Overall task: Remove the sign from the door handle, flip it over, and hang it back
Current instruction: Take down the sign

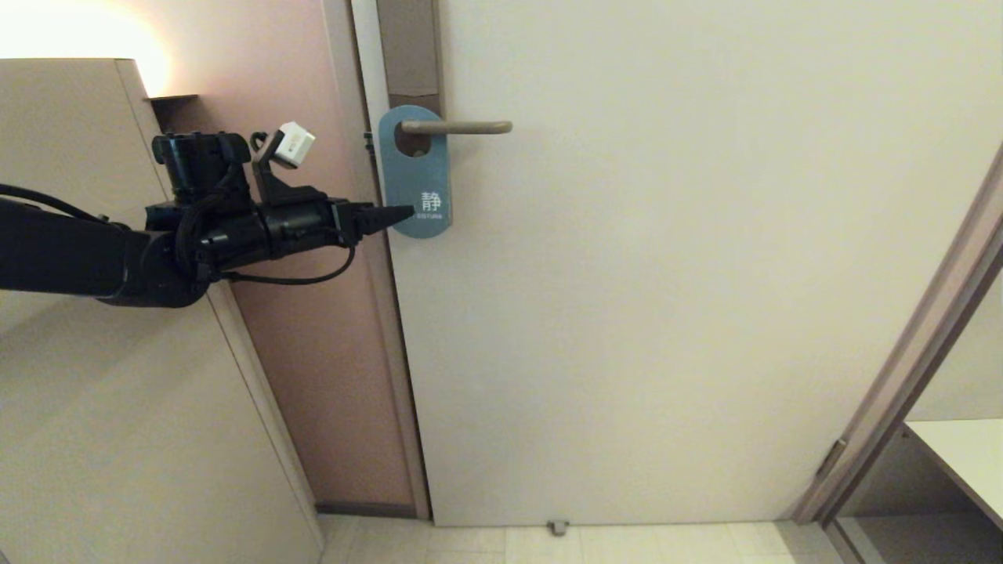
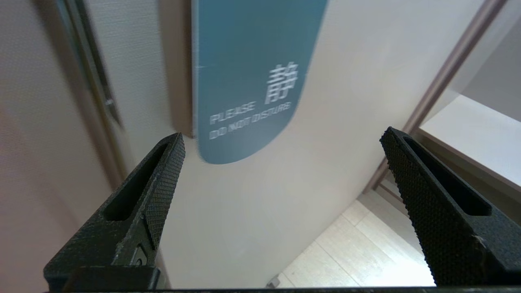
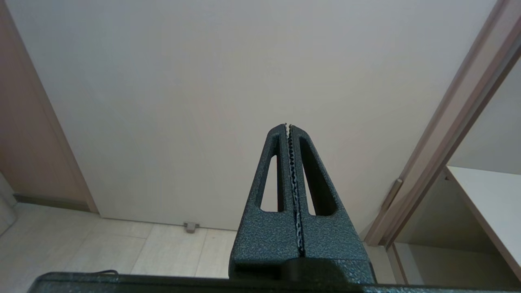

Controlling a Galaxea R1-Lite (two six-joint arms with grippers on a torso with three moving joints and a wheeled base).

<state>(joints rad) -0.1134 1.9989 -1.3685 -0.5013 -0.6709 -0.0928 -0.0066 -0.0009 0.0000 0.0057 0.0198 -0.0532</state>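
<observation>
We are keeping our right pincer parked low with its fingers pressed together, facing the bare door. We are holding our left pincer spread wide apart and gripping nothing, its tips level with the lower end of the sign. Beyond it, the sign is hanging blue side out from the door handle.

support: door handle on door | hanging on it: blue sign
</observation>
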